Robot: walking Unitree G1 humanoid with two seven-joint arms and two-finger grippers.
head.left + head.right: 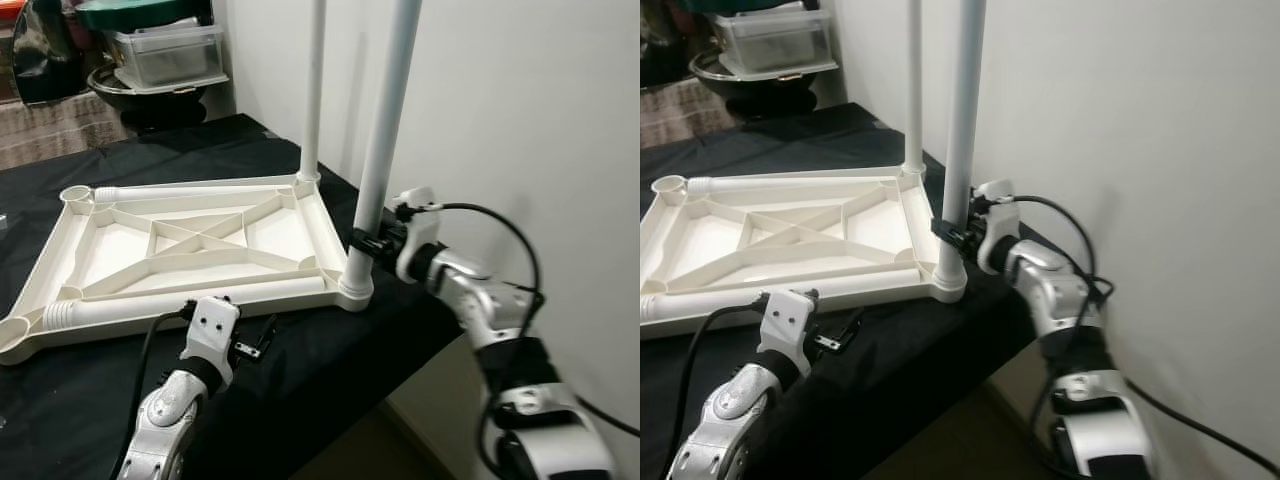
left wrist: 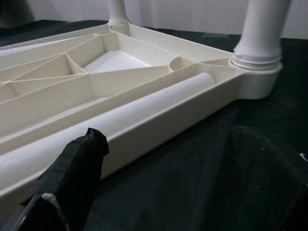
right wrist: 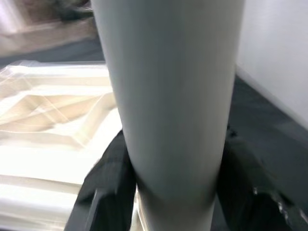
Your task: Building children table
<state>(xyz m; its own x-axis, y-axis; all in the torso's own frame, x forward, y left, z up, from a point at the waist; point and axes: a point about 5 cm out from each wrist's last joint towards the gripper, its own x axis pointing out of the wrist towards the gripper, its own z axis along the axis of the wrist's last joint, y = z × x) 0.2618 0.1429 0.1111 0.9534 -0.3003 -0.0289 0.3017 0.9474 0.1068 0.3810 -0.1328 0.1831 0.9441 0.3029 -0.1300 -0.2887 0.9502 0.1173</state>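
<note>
Tabletop (image 1: 180,245), cream plastic and ribbed, lies upside down on the black-draped worktop (image 1: 330,360) so its corner sockets face up, with two white legs standing in the sockets along its wall-side edge and the two far-left sockets not yet filled. Right gripper (image 1: 366,243) has its jaws pinching the nearer leg (image 1: 385,130) just above its socket, probably to seat it, while the left gripper (image 1: 262,340) hovers by the near rim, its jaws seemingly spread on nothing. Behind, a clear lidded tub (image 1: 165,55) sits on a dark bowl (image 1: 140,95); contents unclear.
</note>
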